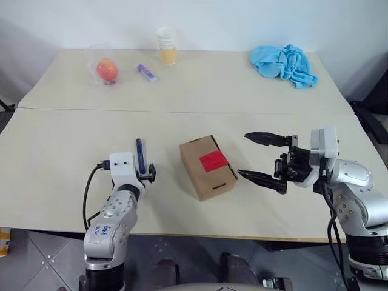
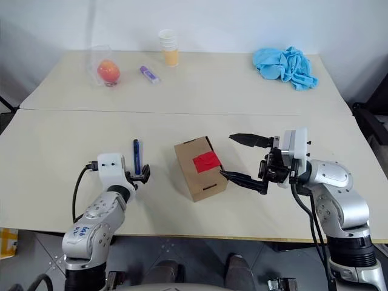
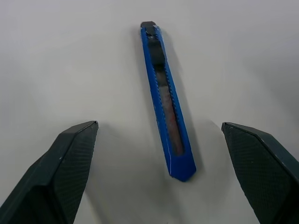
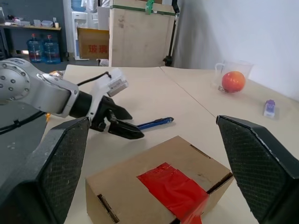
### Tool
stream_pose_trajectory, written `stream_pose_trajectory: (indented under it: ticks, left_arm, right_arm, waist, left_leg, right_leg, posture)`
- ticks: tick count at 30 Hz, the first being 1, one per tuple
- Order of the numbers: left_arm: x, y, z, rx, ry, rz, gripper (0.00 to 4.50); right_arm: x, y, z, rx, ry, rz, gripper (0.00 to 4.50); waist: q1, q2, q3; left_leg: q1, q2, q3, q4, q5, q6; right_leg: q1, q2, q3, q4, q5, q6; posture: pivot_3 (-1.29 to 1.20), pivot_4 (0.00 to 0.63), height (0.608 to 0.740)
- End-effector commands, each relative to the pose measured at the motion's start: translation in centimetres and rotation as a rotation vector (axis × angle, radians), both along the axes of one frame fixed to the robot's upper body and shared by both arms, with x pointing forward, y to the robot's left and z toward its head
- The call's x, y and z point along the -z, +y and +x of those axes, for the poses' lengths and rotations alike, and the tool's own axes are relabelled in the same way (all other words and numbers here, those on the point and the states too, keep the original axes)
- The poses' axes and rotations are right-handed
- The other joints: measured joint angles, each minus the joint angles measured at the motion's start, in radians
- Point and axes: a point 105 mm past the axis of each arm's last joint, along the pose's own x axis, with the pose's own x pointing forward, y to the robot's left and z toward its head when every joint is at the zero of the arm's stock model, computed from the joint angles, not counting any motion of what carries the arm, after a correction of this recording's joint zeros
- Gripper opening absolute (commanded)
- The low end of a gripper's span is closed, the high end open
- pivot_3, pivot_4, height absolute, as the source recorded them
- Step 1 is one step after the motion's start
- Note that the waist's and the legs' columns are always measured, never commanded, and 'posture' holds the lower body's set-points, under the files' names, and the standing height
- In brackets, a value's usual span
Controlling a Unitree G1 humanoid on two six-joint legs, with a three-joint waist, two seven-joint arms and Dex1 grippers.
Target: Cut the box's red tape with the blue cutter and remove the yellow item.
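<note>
A small brown cardboard box (image 1: 208,167) is sitting closed on the pale table (image 1: 73,139), a bright red square of tape (image 1: 213,160) lying flat across its top seam with one edge folding down over the side. A short slot is showing in the side wall facing the robot. The right gripper (image 1: 259,158) is hovering level just beside the box, its two black fingers spread wide, one fingertip near the box's taped edge and the other held above the table past the box's far corner; neither is touching the cardboard. In the right wrist view the box is sitting between and just ahead of those fingers, its near corner cut off at the frame's edge.

The blue cutter (image 3: 166,100) is lying flat on the table, a slim dark-blue stick with a ribbed edge, a dark slider and a long slot down its body. The left gripper (image 3: 159,172) is poised over it with fingers wide apart and empty, the cutter's near end lying in the gap between them, touching neither. Its blade tip is too small to make out.

What the sealed box is holding is hidden. At the table's far side are an orange-red fruit (image 1: 107,69) in clear plastic, a short purple stick (image 1: 146,73), stacked paper cups (image 1: 167,45) and a crumpled blue cloth (image 1: 284,64).
</note>
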Motion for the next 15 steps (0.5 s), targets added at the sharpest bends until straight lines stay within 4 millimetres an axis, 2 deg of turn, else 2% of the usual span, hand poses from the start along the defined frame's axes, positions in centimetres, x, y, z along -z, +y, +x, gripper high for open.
stream_pose_trajectory:
  ticks: [1,7,10,15]
  left_arm:
    - [1.2,-0.1,0.4,-0.007,0.048,0.001,4.49]
    - [2.5,-0.1,0.0,-0.03,0.132,-0.016,4.49]
    - [2.8,0.1,-0.3,-0.035,0.151,-0.003,3.89]
    - [3.4,0.5,-0.7,-0.044,0.183,0.017,2.43]
  right_arm:
    - [-1.3,-0.3,-0.6,-0.007,-0.055,0.008,4.5]
    - [-1.1,-0.3,-0.8,-0.003,-0.055,0.012,4.5]
    - [-1.1,-0.3,-0.9,0.001,-0.054,0.014,4.5]
    - [-1.0,-0.3,-0.9,0.008,-0.053,0.022,4.5]
  waist:
    - [0.0,0.0,0.0]
    - [0.0,0.001,-0.001]
    - [-0.001,0.002,-0.001]
    - [-0.001,0.003,-0.002]
  left_leg:
    - [0.0,0.0,0.0,0.0,0.0,0.0]
    - [0.001,0.0,0.0,0.0,0.0,0.0]
    - [0.001,0.0,0.0,0.0,0.0,0.0]
    - [0.001,0.0,0.0,0.0,0.0,0.0]
  right_leg:
    - [0.0,0.0,0.0,0.0,0.0,0.0]
    - [0.001,0.0,0.0,0.0,0.0,0.0]
    - [0.001,0.0,0.0,0.0,0.0,0.0]
    - [0.001,0.0,0.0,0.0,0.0,0.0]
  posture:
    - [0.0,0.15,0.74]
    - [0.0,0.15,0.74]
    - [0.0,0.15,0.74]
    - [0.0,0.15,0.74]
